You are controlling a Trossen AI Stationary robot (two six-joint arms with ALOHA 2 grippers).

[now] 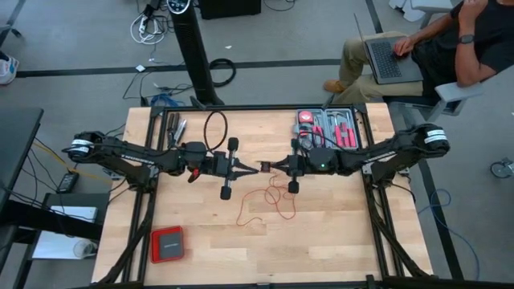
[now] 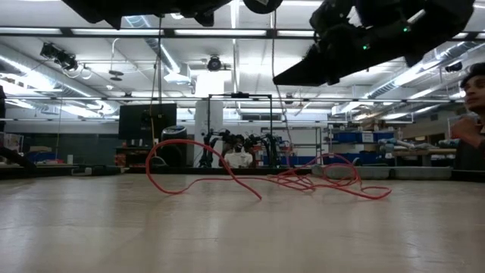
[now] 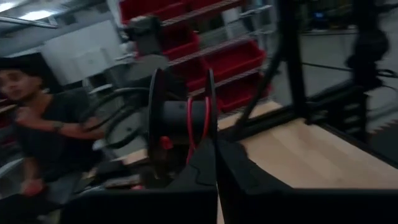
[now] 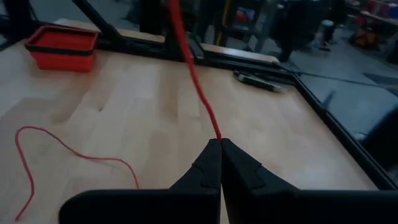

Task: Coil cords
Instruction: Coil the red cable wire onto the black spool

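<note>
At frame centre of the high view, above the table [image 1: 337, 241]: left pincer [image 1: 255, 168] and right pincer [image 1: 268, 167] tip to tip, the left pinched on a black spool, the right on the red cord [image 1: 277, 197]. Below centre: loose cord loops on the wood. Lower left: red box [image 1: 167, 243].

Meeting tip to tip above table [image 1: 337, 241] centre: left gripper [image 1: 255, 168], right gripper [image 1: 268, 167]. Below them, cord [image 1: 273, 197] sprawled on the wood. Tool tray [image 1: 331, 127] behind the right arm; box [image 1: 168, 244] near the front-left corner.
</note>
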